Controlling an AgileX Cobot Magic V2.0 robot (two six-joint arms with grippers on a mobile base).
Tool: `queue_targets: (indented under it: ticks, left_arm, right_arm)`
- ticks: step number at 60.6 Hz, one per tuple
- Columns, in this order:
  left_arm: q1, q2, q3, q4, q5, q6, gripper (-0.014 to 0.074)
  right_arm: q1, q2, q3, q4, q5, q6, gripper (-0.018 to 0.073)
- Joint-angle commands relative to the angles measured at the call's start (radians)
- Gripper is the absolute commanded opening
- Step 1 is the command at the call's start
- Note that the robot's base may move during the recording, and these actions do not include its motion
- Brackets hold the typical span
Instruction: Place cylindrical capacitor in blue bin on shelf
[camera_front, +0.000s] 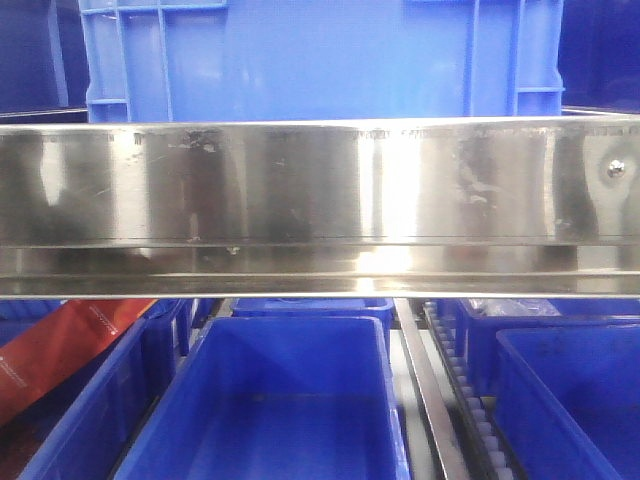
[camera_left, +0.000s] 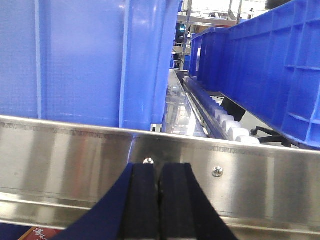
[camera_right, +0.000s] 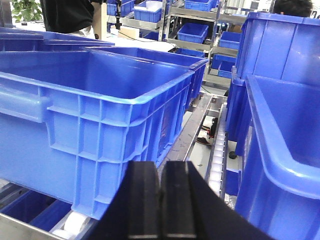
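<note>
The cylindrical capacitor is not visible in any view. The shelf's shiny scuffed front rail (camera_front: 320, 190) crosses the front view, and a large blue bin (camera_front: 300, 60) stands on the tier above it. My left gripper (camera_left: 159, 167) is shut, its black pads pressed together right in front of the rail (camera_left: 60, 150), below the same blue bin (camera_left: 75, 55). Higher up on the tier, my right gripper (camera_right: 161, 165) is also shut, level with the wall of an open blue bin (camera_right: 100, 85) to its left. Nothing shows between either pair of pads.
Below the rail stand more blue bins (camera_front: 290, 400), the left one holding a red packet (camera_front: 60, 350). White roller tracks (camera_right: 217, 155) run between the bins, with another blue bin (camera_right: 285, 135) close on the right. A bolt head (camera_front: 616, 169) sits at the rail's right end.
</note>
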Motion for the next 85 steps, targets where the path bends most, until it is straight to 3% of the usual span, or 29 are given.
queue_targets:
  ticks: [1,19,34,47,64,85]
  left_arm:
    - [-0.001,-0.007,-0.001,-0.003,-0.017,0.002,-0.0111]
    - [-0.001,-0.007,-0.001,-0.003,-0.017,0.002,-0.0111]
    - [-0.001,-0.007,-0.001,-0.003,-0.017,0.002,-0.0111]
    - [-0.001,-0.007,-0.001,-0.003,-0.017,0.002,-0.0111]
    - [-0.001,-0.007,-0.001,-0.003,-0.017,0.002,-0.0111]
    - [-0.001,-0.007,-0.001,-0.003,-0.017,0.002,-0.0111]
  right_arm:
    - [-0.004,-0.005,0.001,-0.008,-0.03,-0.001,-0.0168]
    - [-0.017,-0.016,0.005,-0.002,-0.027,-0.001,-0.0168]
    - [-0.197,-0.156,0.183,0.022,-0.121,0.002,-0.0168]
    - [-0.289,-0.311,0.427,0.041,-0.238,0.079,-0.0168]
    - [-0.295,-0.395,0.637,0.011,-0.284,0.079,-0.0168]
    - [-0.295,-0.395,0.637,0.006,-0.33,0.079,-0.0168]
